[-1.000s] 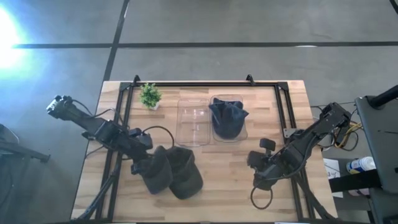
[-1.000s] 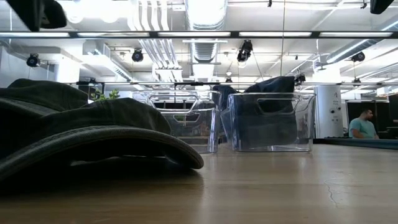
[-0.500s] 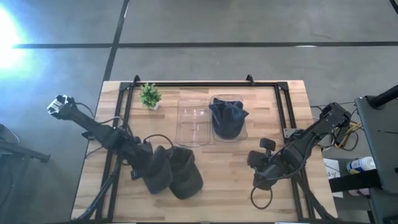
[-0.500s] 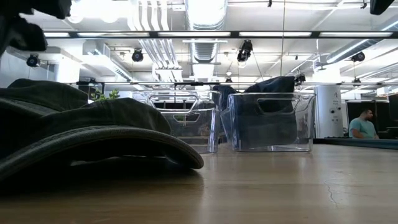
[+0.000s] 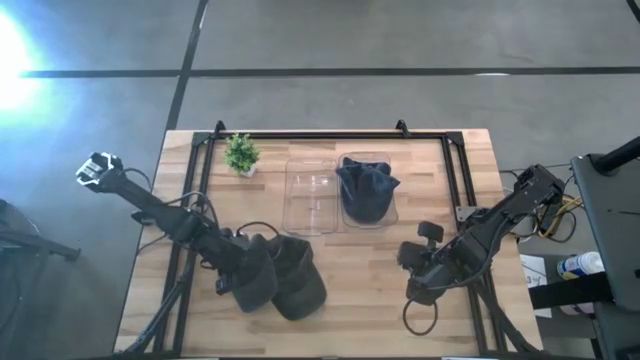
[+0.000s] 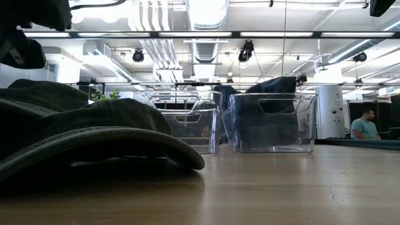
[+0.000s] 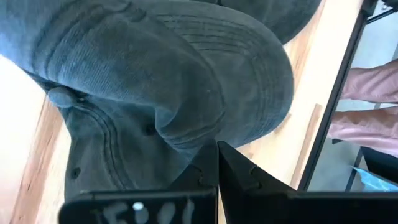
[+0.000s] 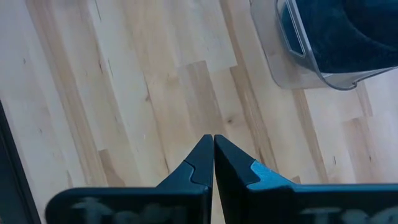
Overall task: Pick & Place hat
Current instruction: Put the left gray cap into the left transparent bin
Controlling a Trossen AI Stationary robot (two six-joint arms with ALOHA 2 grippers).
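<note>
The left gripper [image 7: 217,163], fingers pressed together, hovers directly over the dark cap [image 7: 168,87] on the table [image 5: 370,270]; the right gripper [image 8: 213,159], likewise closed, waits over bare wood, well apart.

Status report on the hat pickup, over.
Left gripper shut, above the loose hats. Right gripper shut, idle over bare table. One hat already in the right bin.

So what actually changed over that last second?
The left end effector slid along the table toward the front edge and came down toward the dark hat, its fingers closed together and not holding it. The hat, the two clear bins, the hat in the right one and the right end effector stayed put.
</note>
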